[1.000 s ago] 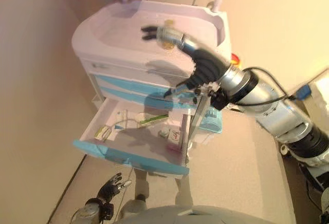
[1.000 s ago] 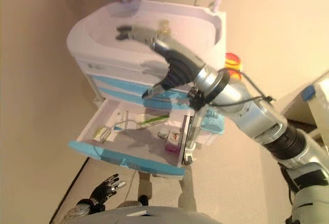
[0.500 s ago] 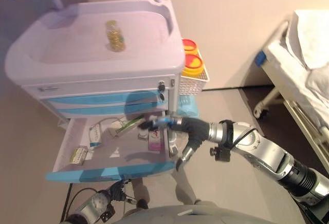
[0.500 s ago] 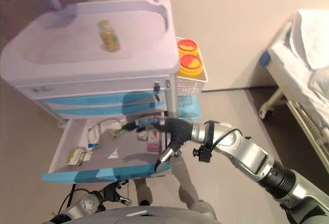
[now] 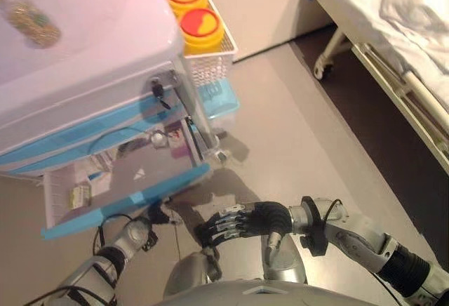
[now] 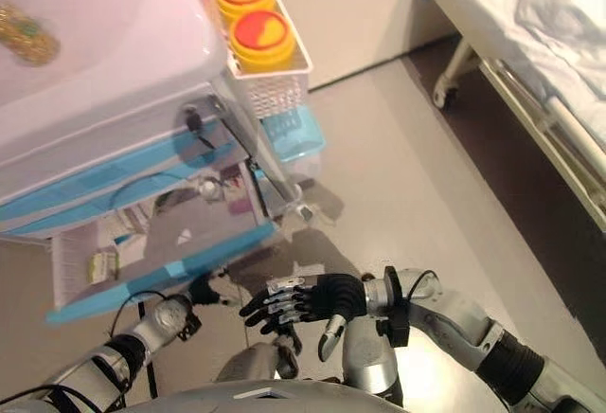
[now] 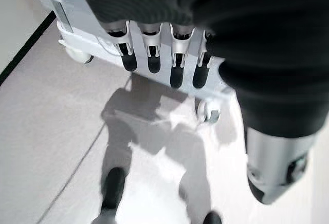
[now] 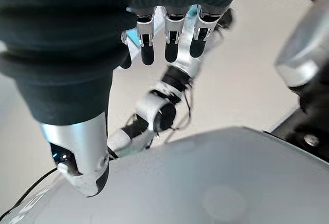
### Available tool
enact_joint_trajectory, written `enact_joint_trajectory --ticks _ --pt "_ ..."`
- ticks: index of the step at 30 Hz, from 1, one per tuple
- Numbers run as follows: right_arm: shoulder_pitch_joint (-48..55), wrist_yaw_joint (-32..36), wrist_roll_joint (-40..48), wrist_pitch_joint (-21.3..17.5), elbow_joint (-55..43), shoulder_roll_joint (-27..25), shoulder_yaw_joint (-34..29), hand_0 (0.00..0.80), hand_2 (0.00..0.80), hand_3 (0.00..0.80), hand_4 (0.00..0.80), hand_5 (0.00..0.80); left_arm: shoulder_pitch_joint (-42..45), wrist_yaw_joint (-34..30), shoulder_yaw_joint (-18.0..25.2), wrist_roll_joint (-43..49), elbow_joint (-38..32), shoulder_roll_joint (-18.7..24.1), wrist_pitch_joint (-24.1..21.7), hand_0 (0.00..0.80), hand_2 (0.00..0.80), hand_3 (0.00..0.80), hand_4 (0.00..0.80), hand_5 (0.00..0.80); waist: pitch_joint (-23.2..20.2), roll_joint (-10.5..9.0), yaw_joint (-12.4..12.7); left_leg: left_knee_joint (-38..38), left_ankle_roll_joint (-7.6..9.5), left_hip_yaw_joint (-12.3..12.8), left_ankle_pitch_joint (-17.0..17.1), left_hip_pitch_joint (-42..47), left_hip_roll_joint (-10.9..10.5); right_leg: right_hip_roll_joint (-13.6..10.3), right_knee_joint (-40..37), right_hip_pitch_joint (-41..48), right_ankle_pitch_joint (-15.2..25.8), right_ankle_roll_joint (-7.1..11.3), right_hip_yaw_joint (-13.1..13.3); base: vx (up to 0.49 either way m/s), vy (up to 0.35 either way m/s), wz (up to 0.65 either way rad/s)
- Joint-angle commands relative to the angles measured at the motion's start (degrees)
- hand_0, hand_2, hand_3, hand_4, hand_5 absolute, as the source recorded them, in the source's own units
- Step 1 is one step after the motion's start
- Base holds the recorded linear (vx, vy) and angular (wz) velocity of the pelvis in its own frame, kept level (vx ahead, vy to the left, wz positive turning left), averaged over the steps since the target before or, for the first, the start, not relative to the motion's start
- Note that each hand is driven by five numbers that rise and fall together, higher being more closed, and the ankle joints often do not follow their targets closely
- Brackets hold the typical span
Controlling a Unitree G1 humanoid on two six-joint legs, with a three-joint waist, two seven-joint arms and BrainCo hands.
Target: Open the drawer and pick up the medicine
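Observation:
The pale cart [image 5: 105,60] has its lower drawer [image 5: 126,205] pulled open, blue front outward. Inside lie small medicine boxes: a green-white one [image 5: 79,195] at the left and a pink one [image 5: 179,142] at the right. A small bottle of yellow pills [image 5: 31,27] lies on the cart top. My right hand [image 5: 242,223] is held level in front of my body, to the right of the drawer, fingers straight and empty; its wrist view [image 8: 164,34] shows nothing held. My left hand [image 5: 151,220] is low under the drawer front, open and empty, as its wrist view [image 7: 159,54] shows.
A white basket [image 5: 210,67] on the cart's right side holds two yellow tubs with red lids [image 5: 194,22]. A bed with white sheets [image 5: 393,32] stands at the right, one castor [image 5: 323,67] on the floor. Bare floor lies between cart and bed.
The camera has swung to the right. My right hand went from the cart top to the drawer and has now dropped low, out of the drawer, holding nothing. The bottle stays on top.

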Motion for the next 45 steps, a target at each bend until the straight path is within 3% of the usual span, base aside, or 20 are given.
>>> enact_joint_trajectory --ticks 1,7,13,18,25,30,34,39,40,45 --pt "2.8 5.6 -0.8 -2.5 -1.1 -0.8 -1.3 0.000 0.000 0.000 0.000 0.000 -5.5 -0.5 7.3 -9.4 1.6 8.1 -2.4 0.000 0.000 0.000 0.000 0.000 2.2 -2.86 -1.5 22.5 0.79 -0.7 -12.9 -6.8 3.3 -1.8 -2.1 -3.2 7.3 0.27 1.1 -0.078 0.008 -0.16" --pt "9.5 6.4 -1.7 -9.7 2.7 -0.3 -3.5 0.000 0.000 0.000 0.000 0.000 -12.6 -4.9 13.5 -16.7 4.8 17.6 0.1 0.000 0.000 0.000 0.000 0.000 7.5 -3.51 -2.4 27.9 0.59 -1.5 -15.0 -12.0 4.7 -0.7 -0.1 -7.7 7.5 0.09 1.7 -0.072 0.035 -0.11" --pt "14.1 8.0 -2.5 -15.8 4.4 1.9 -3.1 0.000 0.000 0.000 0.000 0.000 -18.2 -4.7 17.6 -19.2 10.4 25.6 1.1 0.000 0.000 0.000 0.000 0.000 7.5 -4.17 -3.2 29.0 1.10 -1.5 -15.1 -18.1 4.9 -0.1 -2.2 -13.2 10.5 0.77 2.8 -0.077 0.018 -0.11" --pt "17.1 9.4 -5.0 -20.8 6.2 3.2 -1.3 0.000 0.000 0.000 0.000 0.000 -20.9 -2.3 20.6 -19.1 12.7 31.2 3.3 0.000 0.000 0.000 0.000 0.000 7.5 -5.62 -2.7 30.0 1.64 -2.1 -16.3 -20.1 5.4 0.2 -2.8 -14.5 11.3 1.53 1.9 -0.026 -0.037 -0.04" --pt "18.4 8.9 -4.8 -22.2 4.8 4.5 1.1 0.000 0.000 0.000 0.000 0.000 -21.1 -3.7 22.2 -18.0 13.1 34.7 4.1 0.000 0.000 0.000 0.000 0.000 7.5 -8.26 -0.9 30.1 2.38 -3.7 -17.7 -19.5 5.7 0.3 -2.7 -12.8 11.2 2.41 -0.8 -0.001 -0.112 0.03" --pt "17.7 2.3 -4.5 -23.5 4.6 5.4 1.7 0.000 0.000 0.000 0.000 0.000 -19.4 -10.3 21.2 -16.7 9.5 33.8 3.4 0.000 0.000 0.000 0.000 0.000 7.5 -9.45 0.9 29.4 2.58 -4.9 -17.9 -17.5 5.8 0.2 -2.6 -10.2 10.7 2.67 -2.6 0.015 -0.141 0.10" --pt "16.4 -5.3 -4.0 -23.2 7.7 6.3 -0.4 0.000 0.000 0.000 0.000 0.000 -15.7 -16.1 20.6 -20.5 2.2 30.5 4.7 0.000 0.000 0.000 0.000 0.000 7.5 -9.69 2.5 27.4 2.59 -6.0 -17.4 -14.1 5.7 -0.1 -3.1 -6.5 10.1 2.40 -4.2 0.031 -0.139 0.07" --pt "15.9 -12.1 -4.7 -20.4 14.3 8.6 -5.7 0.000 0.000 0.000 0.000 0.000 -4.6 -21.1 19.9 -23.5 -11.7 22.0 6.0 0.000 0.000 0.000 0.000 0.000 6.9 -8.29 4.6 22.5 2.04 -7.5 -15.5 -7.8 5.3 0.3 -5.1 0.2 9.1 1.35 -4.9 0.089 -0.144 0.07" --pt "15.3 -15.6 -5.8 -19.5 17.2 9.3 -8.1 0.000 0.000 0.000 0.000 0.000 -2.4 -22.3 19.2 -23.1 -14.1 19.7 5.7 0.000 0.000 0.000 0.000 0.000 6.1 -8.30 5.0 19.8 1.83 -7.4 -12.2 -7.0 4.9 0.0 -5.9 0.6 10.2 0.66 -5.0 0.029 -0.133 0.15" --pt "12.7 -27.3 -9.5 -12.4 27.4 12.6 -13.1 0.000 0.000 0.000 0.000 0.000 7.3 -27.7 17.4 -25.4 -21.6 8.6 7.3 0.000 0.000 0.000 0.000 0.000 1.7 -5.01 7.3 8.7 -0.04 -11.7 -6.0 -1.4 3.2 0.8 -8.4 5.2 8.6 -1.16 -7.3 0.082 -0.084 0.32"
